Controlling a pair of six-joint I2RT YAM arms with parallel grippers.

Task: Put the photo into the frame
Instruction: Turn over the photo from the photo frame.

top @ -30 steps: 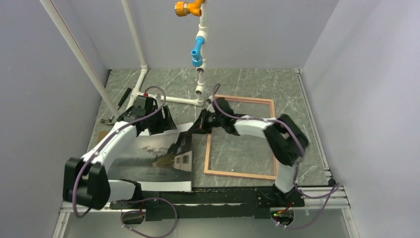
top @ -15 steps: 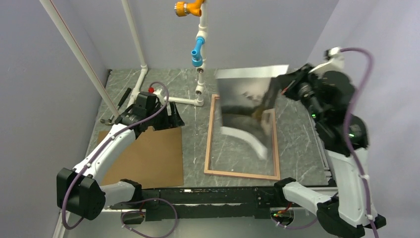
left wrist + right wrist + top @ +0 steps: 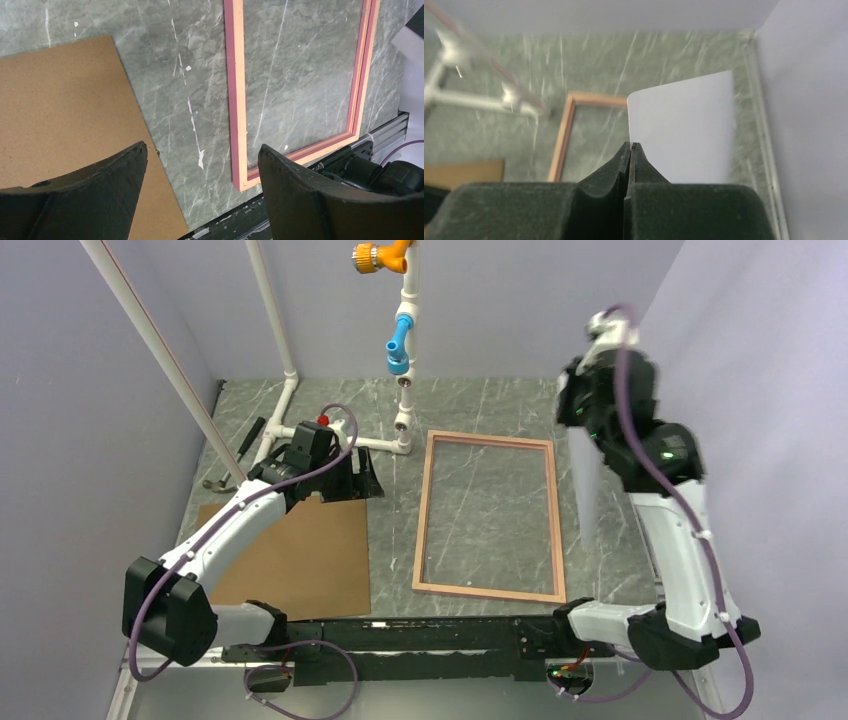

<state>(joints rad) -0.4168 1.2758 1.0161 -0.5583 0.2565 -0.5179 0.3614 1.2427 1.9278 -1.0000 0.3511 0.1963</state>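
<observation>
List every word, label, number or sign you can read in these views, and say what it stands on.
No text can be read in any view.
photo: the right wrist view shows only a blank white side.
frame: no label visible.
brown board: plain.
blue fitting and orange fitting on the pipe stand: no markings visible.

Left arm reaching low, left hand (image 3: 202, 150) spread wide, right arm reared high, right hand (image 3: 630, 149) pinched tight.
</observation>
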